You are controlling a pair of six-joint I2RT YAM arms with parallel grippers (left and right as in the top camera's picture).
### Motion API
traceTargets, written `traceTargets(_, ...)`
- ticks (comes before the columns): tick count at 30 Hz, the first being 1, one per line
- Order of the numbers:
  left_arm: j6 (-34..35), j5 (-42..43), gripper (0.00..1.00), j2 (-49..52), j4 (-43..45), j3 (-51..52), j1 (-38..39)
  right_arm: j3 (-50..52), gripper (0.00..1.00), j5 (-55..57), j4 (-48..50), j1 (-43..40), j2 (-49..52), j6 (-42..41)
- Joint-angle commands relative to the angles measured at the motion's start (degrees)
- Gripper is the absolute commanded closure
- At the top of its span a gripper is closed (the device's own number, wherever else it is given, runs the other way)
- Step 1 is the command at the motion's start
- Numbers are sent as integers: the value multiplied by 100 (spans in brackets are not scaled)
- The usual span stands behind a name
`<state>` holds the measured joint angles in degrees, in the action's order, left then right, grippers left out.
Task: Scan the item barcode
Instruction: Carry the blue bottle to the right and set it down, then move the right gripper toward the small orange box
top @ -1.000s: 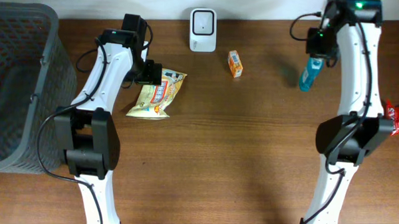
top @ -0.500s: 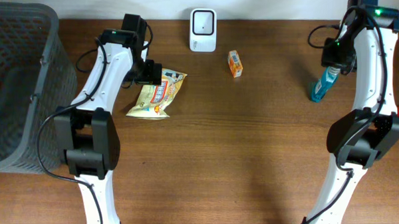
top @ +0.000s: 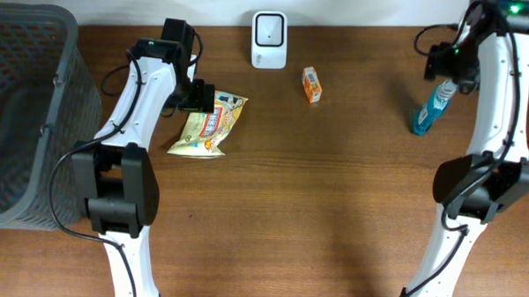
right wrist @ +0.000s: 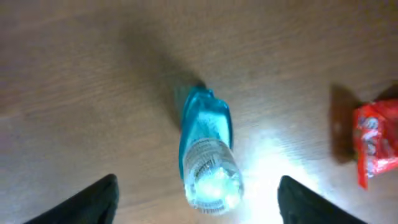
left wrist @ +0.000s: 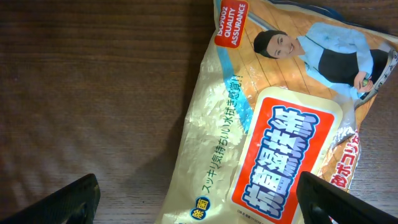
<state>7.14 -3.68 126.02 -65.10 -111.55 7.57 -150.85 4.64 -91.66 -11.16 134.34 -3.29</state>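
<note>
Wooden table (top: 333,213) carries a blue bottle (right wrist: 208,155), upright and loose below the wide-spread right gripper (right wrist: 199,202); a brushing finger could topple it. Left gripper (left wrist: 199,200), equally wide, hovers over the bag of cleaning wipes, its barcode perhaps hidden underneath.

Big grey mesh basket (top: 74,45) sits at the left end of the brown wooden table (top: 316,194), partly cut off by the edge of the shot. Small orange box (top: 312,84) lies near the back, all on its own. Red packet (right wrist: 376,140) is over on the right side, only partly visible. White wall (top: 358,9) runs along the back
</note>
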Motion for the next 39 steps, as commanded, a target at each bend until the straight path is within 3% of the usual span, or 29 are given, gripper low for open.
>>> traceTargets(1,-31,-46,1,20,-4,-85,17,-990,15,28,-361,22,-350,-42)
traceTargets(5,-31,-46,1,20,-4,-85,17,-1871,13,-809,-564,66,-518,-37)
traceTargets(13,-31,-46,1,20,-4,-85,17,-1882,13,-2465,-442,599,-706,310)
traceTargets(17,-31,-46,1,20,-4,-85,17,-1882,6,-2433,-295,1298,-570,354)
traceTargets(25,-31,-46,1,20,-4,-85,17,-1882,13,-2184,267,2214,365,415)
traceTargets(29,-31,-46,1,20,-4,-85,17,-1882,1,-2205,546,2402,883,-297)
traceTargets(34,-31,-46,1,20,-4,-85,17,-1882,1,-2212,654,2590,1187,-925)
traceTargets(39,-31,-46,1,20,-4,-85,17,-1882,1,-2197,643,2809,1231,-920)
